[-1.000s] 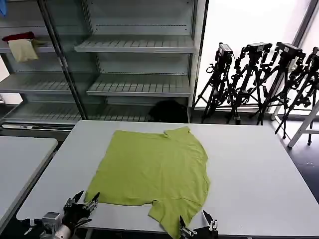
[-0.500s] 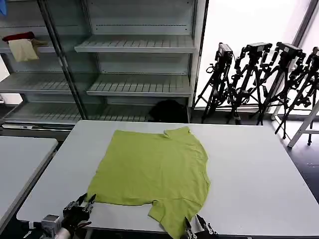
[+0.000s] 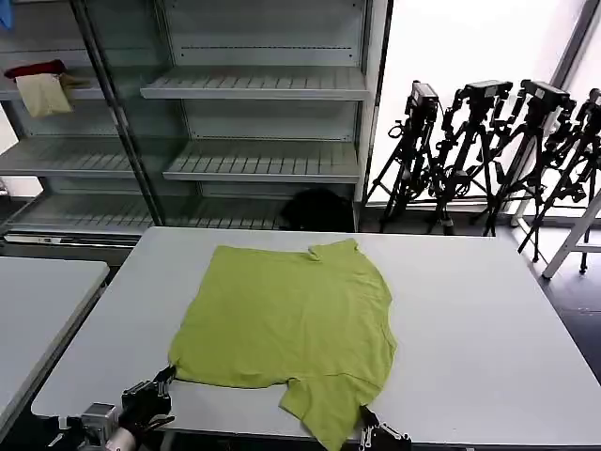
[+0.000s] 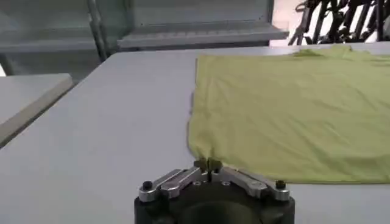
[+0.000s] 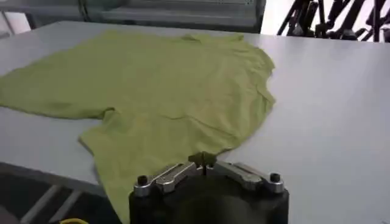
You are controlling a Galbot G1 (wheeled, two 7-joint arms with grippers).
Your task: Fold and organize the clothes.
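The clothes are one lime-green T-shirt, spread flat on the grey table with one sleeve hanging toward the near edge. My left gripper is at the shirt's near-left corner. In the left wrist view the left gripper is shut on that puckered corner of the shirt. My right gripper is at the near edge beside the sleeve. In the right wrist view the right gripper is shut at the edge of the shirt's sleeve.
Grey metal shelves stand behind the table, with a cream cloth and a red cloth on the upper left shelf. Black tripods stand at the back right. A second table lies to the left.
Both grippers stood open a second ago at the table's near edge. They have since shut on the shirt's near edge, the left on the corner and the right at the sleeve's edge.
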